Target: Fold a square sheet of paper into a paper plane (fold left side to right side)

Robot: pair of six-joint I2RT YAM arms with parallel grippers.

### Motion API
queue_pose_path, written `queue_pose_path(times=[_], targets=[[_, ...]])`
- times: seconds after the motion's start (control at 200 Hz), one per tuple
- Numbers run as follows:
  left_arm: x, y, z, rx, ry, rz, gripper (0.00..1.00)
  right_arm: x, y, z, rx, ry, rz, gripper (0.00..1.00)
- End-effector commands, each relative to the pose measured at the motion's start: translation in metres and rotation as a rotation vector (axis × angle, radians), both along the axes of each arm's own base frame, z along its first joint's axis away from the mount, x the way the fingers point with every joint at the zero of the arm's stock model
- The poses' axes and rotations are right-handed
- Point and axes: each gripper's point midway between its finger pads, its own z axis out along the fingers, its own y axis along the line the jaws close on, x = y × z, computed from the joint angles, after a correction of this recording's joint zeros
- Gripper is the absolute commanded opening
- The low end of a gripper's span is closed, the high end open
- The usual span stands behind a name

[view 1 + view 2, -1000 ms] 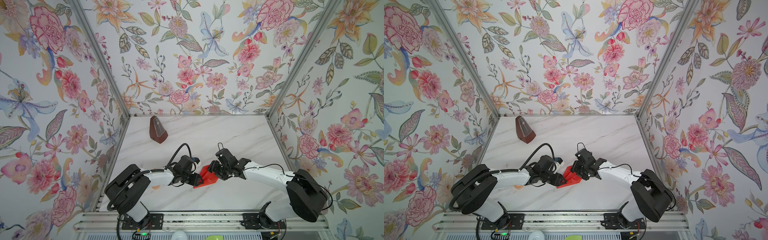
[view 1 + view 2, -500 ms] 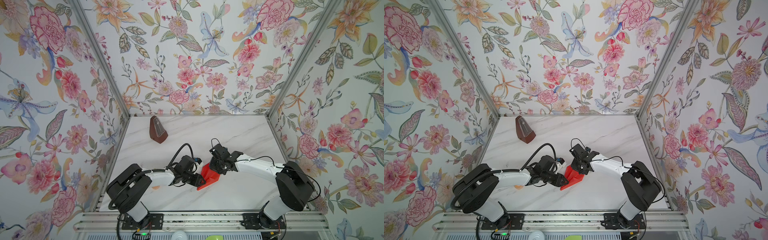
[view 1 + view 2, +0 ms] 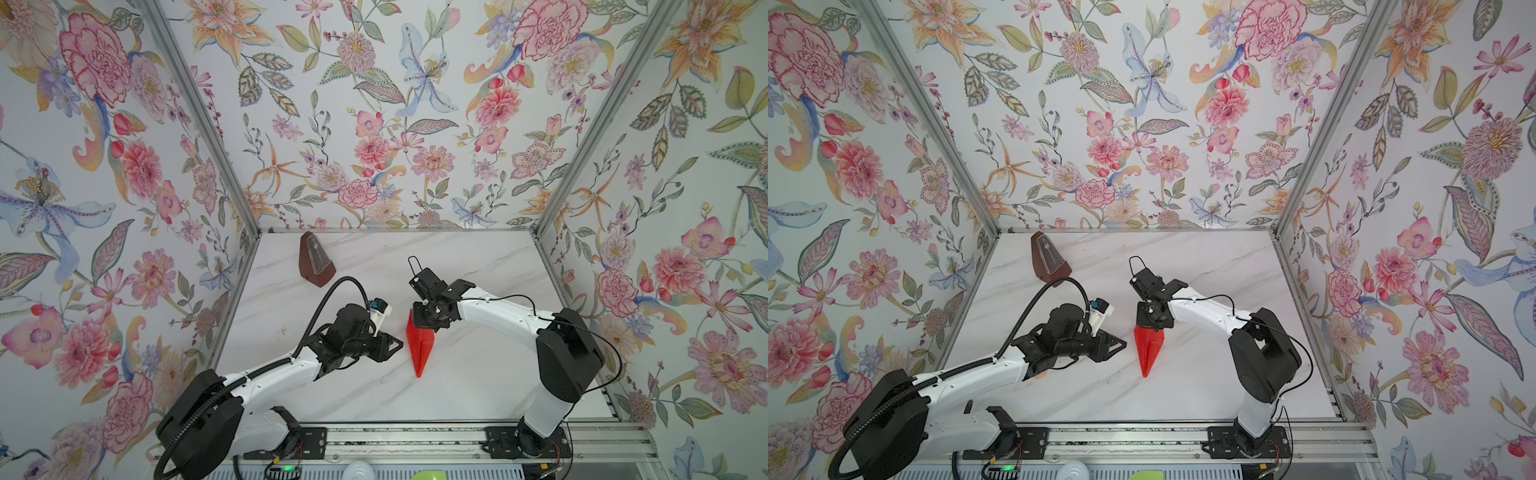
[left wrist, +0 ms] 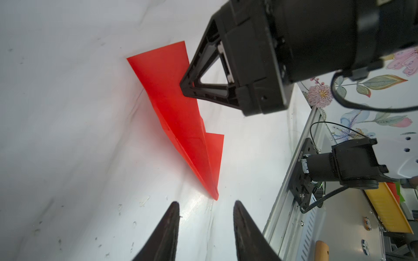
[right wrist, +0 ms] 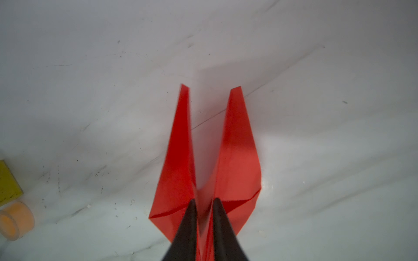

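Right wrist view: paper plane (image 5: 235,162) fully winged; right gripper (image 5: 204,201) pinches its centre crease at tail. Left gripper (image 4: 206,203) spread, empty. Folds look done; release remains.

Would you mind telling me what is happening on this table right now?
The right gripper appears to pinch the red paper plane by its centre fold at the tail end, with the wings spread either side. The left gripper is open beside the plane, touching nothing. The plane is held above the marble table.
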Motion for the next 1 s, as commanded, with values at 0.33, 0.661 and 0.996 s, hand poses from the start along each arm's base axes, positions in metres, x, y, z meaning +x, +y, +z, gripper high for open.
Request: queue_pose_path(times=[0.33, 0.661, 0.996], targets=[[-0.001, 0.018, -0.015, 0.012, 0.051, 0.045, 0.42, -0.004, -0.005, -0.042, -0.116, 0.104, -0.065, 0.66], [-0.001, 0.021, -0.016, 0.012, 0.054, 0.058, 0.42, 0.013, -0.003, -0.063, -0.153, 0.095, -0.070, 0.69], [0.008, 0.043, -0.018, 0.049, 0.039, 0.147, 0.42, 0.093, 0.002, -0.062, -0.149, 0.004, -0.084, 0.63]])
